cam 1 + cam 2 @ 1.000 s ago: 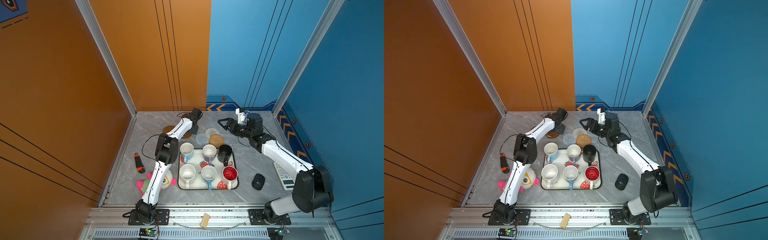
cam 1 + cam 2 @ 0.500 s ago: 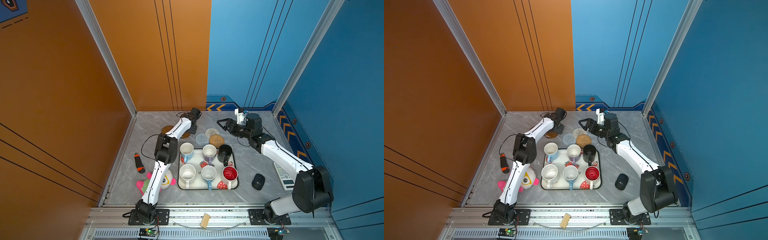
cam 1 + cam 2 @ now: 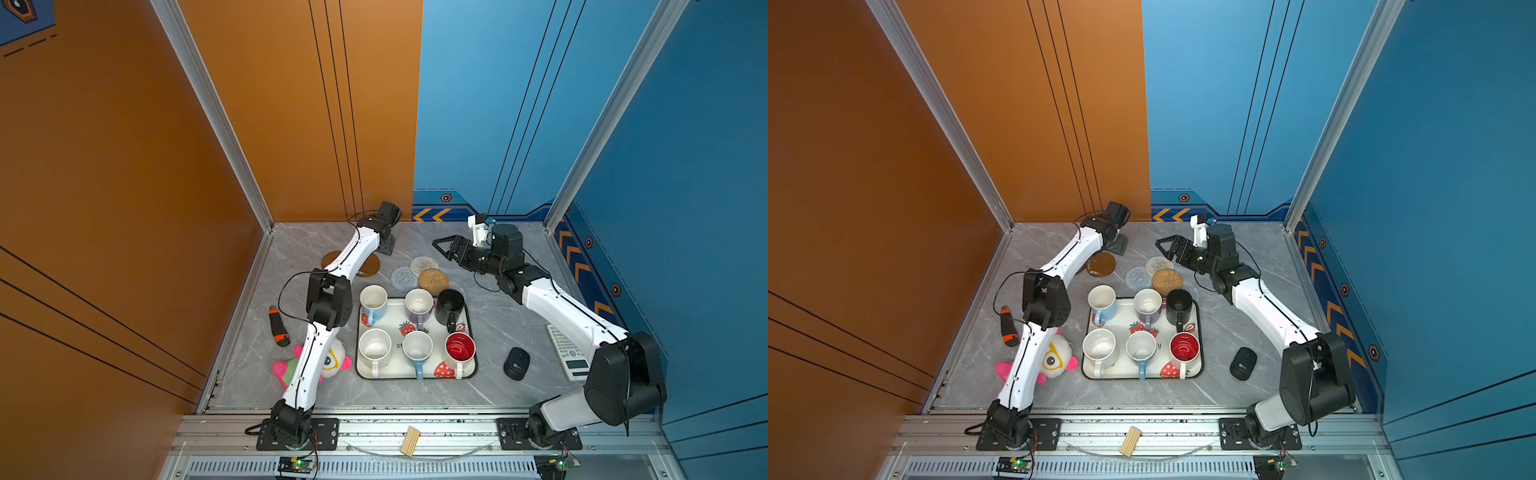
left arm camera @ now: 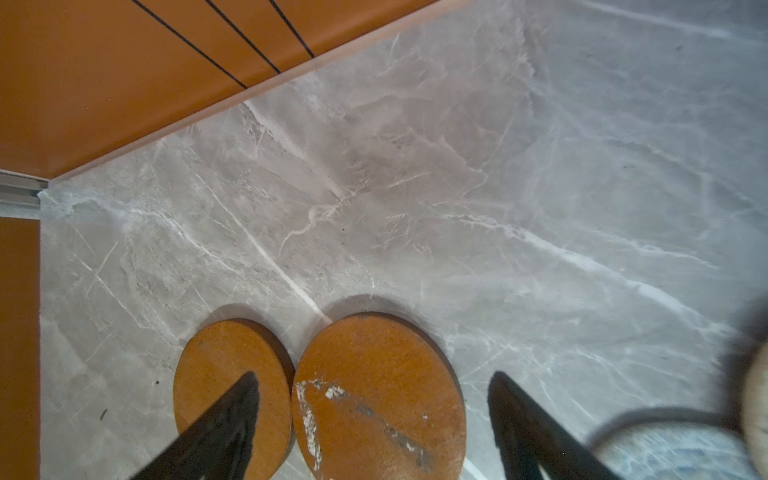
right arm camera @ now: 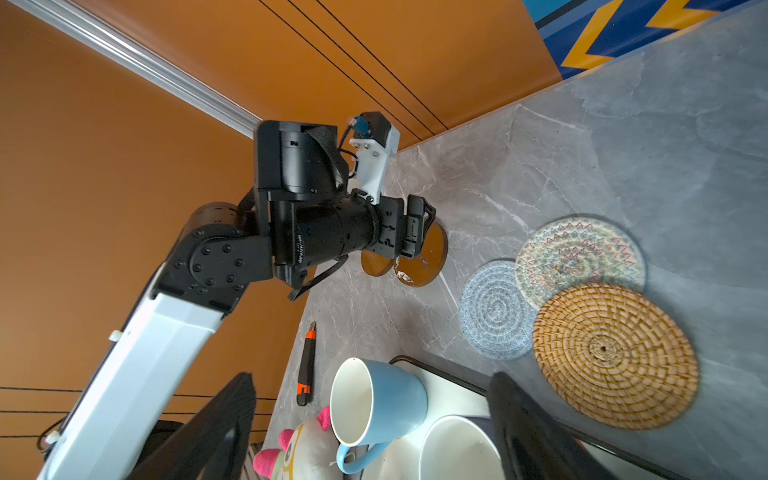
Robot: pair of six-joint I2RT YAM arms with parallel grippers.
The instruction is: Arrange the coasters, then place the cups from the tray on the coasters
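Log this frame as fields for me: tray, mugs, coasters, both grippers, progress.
tray: mid-table, holds all mugs
mugs: six, upright, on tray
brown discs: two, side by side, below left gripper
cluster beyond tray: grey mat, cream mat, rattan mat, touching
left gripper: open, empty
right gripper: open, empty, near cream mat
progress: no mug on a coaster

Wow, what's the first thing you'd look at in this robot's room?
The strawberry tray in the middle of the grey table, packed with six mugs; the mug with the red inside glows at its near right corner. Then the pink-and-white plush toy peeking from behind the left arm, left of the tray. Behind the tray, a rattan coaster is bunched with two woven coasters.
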